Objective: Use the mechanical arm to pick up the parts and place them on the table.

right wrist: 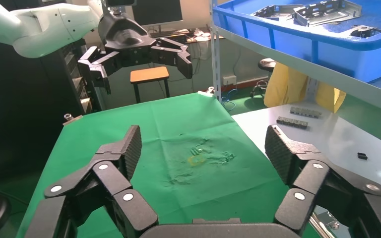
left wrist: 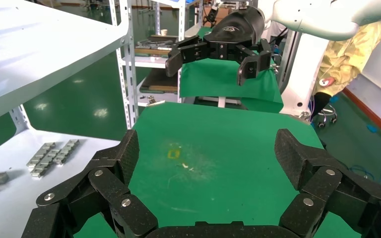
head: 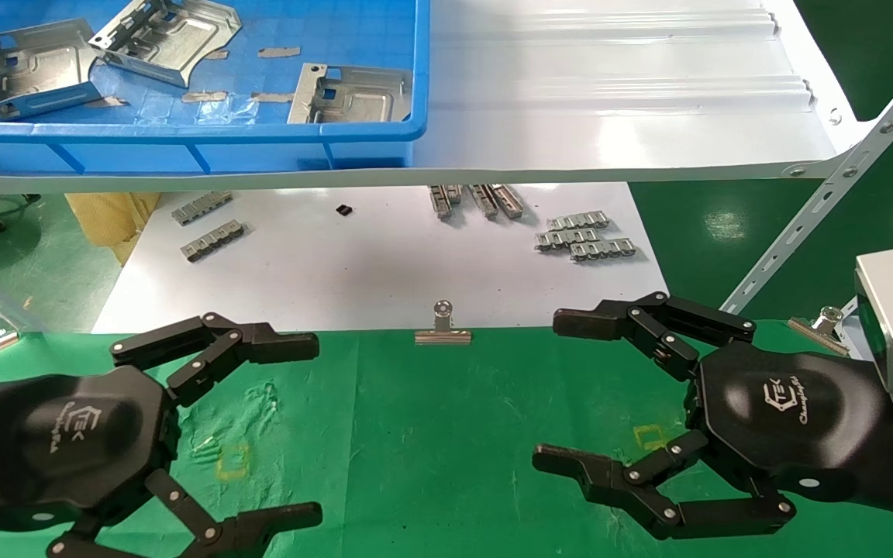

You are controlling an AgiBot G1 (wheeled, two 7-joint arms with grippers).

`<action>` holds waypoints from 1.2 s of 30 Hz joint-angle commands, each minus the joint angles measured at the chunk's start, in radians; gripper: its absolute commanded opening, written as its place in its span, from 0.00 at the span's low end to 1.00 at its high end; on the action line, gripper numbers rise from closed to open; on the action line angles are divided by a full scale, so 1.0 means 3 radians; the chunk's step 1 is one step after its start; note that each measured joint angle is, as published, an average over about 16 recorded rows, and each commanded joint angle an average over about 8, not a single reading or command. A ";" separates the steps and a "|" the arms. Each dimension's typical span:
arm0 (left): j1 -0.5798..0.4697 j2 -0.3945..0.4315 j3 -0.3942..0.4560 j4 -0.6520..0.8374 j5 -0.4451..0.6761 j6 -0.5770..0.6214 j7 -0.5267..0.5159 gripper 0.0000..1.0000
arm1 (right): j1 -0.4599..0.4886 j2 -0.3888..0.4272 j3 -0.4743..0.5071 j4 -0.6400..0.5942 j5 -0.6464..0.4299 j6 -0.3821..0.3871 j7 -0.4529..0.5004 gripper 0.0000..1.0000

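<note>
Both of my hands hover well above the table (head: 446, 434), fingers spread wide and holding nothing: the left hand (head: 260, 434) at the near left, the right hand (head: 594, 395) at the near right, palms facing each other across bare green cloth. My parts (head: 32, 66) are well away from either hand, three stamped plates lying in the blue bin (head: 183, 139) up on the white shelf (head: 609, 101), one of them (head: 349, 93) close to the bin's near wall.

As I judge it, the risk lies in the reach. Going up from here, the hand must clear the shelf's front lip and then the bin wall; clipping either could shove the bin or jolt the plates. Thin plates lying flat may also slip from the fingertips, and the two overlapping at the left could drag each other.

Room on the cloth is generous between the hands. A binder clip (head: 443, 325) sits at its far edge, and toothed strips (head: 582, 236) lie on the white sheet (head: 322, 263) beyond.
</note>
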 commanded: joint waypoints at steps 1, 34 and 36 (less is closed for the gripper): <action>0.0000 0.0000 0.0000 0.0000 0.0000 0.0000 0.0000 1.00 | 0.0000 0.0000 0.0000 0.0000 0.0000 0.0000 0.0000 0.00; -0.0955 0.0264 0.0115 0.0384 0.0396 -0.0123 -0.0115 1.00 | 0.0000 0.0000 0.0000 0.0000 0.0000 0.0000 0.0000 0.00; -0.1285 0.0381 0.0183 0.0634 0.0587 -0.0167 -0.0110 1.00 | 0.0000 0.0000 0.0000 0.0000 0.0000 0.0000 0.0000 0.00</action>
